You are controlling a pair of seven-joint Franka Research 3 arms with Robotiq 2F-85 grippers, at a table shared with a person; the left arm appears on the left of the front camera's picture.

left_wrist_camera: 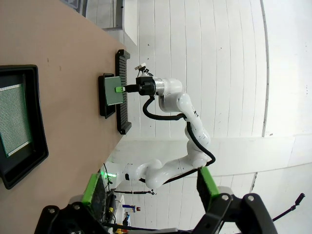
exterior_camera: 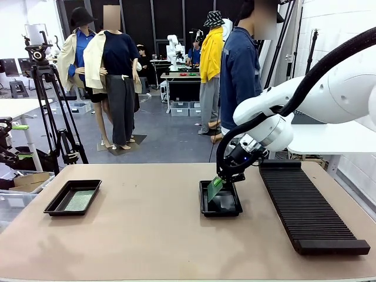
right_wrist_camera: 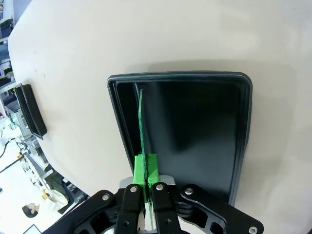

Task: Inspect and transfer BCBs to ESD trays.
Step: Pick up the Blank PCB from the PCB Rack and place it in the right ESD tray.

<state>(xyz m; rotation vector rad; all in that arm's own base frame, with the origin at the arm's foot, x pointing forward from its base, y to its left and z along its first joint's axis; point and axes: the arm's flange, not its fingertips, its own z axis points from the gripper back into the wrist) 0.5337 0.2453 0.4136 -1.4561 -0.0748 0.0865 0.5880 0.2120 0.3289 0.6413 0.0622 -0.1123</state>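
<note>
My right gripper point(exterior_camera: 225, 175) is shut on one edge of a green BCB point(exterior_camera: 215, 188), which hangs tilted with its lower edge inside the middle ESD tray point(exterior_camera: 204, 207). Looking down the right wrist, the board point(right_wrist_camera: 142, 122) stands edge-on between the green pads point(right_wrist_camera: 146, 168), close to the left wall of the black tray point(right_wrist_camera: 204, 126). A second ESD tray point(exterior_camera: 56, 204) at the table's left holds a flat BCB point(exterior_camera: 80, 200). The left wrist view shows that tray point(left_wrist_camera: 30, 131) and board point(left_wrist_camera: 12, 119) near my open left gripper point(left_wrist_camera: 148, 187), and the right gripper point(left_wrist_camera: 127, 89) farther off.
A long black ribbed rack point(exterior_camera: 306, 207) lies along the table's right side, just beside the middle tray. A mannequin in a blue jacket point(exterior_camera: 238, 73) stands beyond the far edge. A camera tripod point(exterior_camera: 50, 111) stands off the table's left.
</note>
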